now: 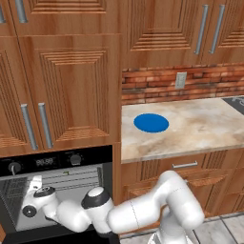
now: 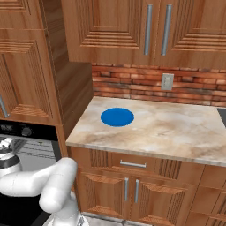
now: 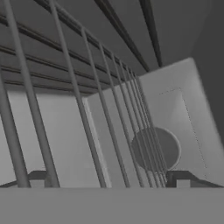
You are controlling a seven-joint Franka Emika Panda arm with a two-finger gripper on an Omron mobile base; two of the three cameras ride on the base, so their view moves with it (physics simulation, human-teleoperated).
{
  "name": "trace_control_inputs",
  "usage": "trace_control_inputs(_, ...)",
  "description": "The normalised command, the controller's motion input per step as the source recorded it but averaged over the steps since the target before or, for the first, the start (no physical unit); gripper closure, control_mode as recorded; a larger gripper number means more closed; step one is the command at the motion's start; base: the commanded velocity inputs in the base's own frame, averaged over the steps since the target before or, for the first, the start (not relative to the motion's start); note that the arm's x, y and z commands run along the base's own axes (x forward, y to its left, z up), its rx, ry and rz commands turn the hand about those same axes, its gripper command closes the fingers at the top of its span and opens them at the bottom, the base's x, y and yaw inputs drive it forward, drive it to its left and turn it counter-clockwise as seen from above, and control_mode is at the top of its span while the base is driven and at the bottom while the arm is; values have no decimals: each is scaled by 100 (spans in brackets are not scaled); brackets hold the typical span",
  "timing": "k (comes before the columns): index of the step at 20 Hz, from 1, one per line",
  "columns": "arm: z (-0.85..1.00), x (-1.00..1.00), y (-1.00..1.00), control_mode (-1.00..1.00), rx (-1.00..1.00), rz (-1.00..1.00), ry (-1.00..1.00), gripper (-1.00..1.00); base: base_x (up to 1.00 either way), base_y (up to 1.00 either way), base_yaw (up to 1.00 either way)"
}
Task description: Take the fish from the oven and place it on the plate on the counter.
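One blue plate (image 1: 151, 123) is lying bare on the counter (image 1: 200, 128). One oven (image 1: 57, 190) is standing open, the arm reaching inside, its two fingers (image 3: 37, 178) spread apart beside grey rack (image 3: 105, 109) wires.

Plate (image 1: 151, 123): solid bright blue, unmarked. Counter (image 1: 200, 128): beige-tan marbled stone. Oven (image 1: 57, 162): black front, grey interior, grey wire rack (image 3: 87, 109). Cabinets (image 1: 71, 86): reddish-brown wood grain, silver handles. Wall (image 1: 157, 86): red-brown brick pattern, pale grey outlet (image 1: 180, 80). Arm (image 1: 143, 209): white, dark joints.
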Motion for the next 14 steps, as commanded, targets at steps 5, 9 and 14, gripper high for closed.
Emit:
trace_control_inputs(5,-100,0,13,-100,20,0,-63,-100,0,0,0)
trace_control_inputs(9,-100,0,7,-100,23,0,-61,-100,0,0,0)
trace_control_inputs(14,-100,0,9,-100,23,2,-61,100,0,0,0)
